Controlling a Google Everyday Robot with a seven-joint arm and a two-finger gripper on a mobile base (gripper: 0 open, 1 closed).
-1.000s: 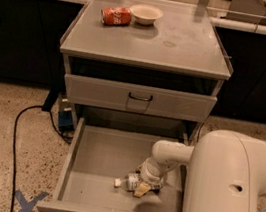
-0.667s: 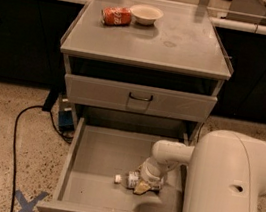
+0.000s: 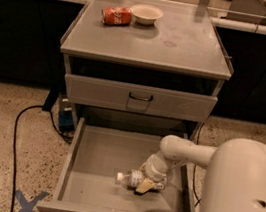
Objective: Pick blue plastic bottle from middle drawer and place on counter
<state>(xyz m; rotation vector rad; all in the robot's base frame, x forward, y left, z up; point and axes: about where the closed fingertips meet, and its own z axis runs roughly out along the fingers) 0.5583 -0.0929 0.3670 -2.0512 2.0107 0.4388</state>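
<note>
Gripper (image 3: pixel 146 184) sits low inside the middle drawer (image 3: pixel 94 157), right of centre, clamped around the body of the blue plastic bottle (image 3: pixel 131 178). The bottle lies on its side on the drawer floor, white cap pointing left, away from the gripper. To the right, the drawer's side wall is near, and the robot's bulky white arm (image 3: pixel 186 152) and body crowd that side. The drawer's front wall lies just ahead of the gripper toward the camera. Leftward the floor runs open to the far side wall. Above and behind, the closed upper drawer (image 3: pixel 173 104) overhangs the back of the tray, so straight up from the gripper looks open. Higher still is the counter (image 3: pixel 183 45), its near right part bare; a red soda can (image 3: pixel 116 15) and a white bowl (image 3: pixel 146 14) stand at its far left. A black cable (image 3: pixel 14 149) trails on the floor to the left.
</note>
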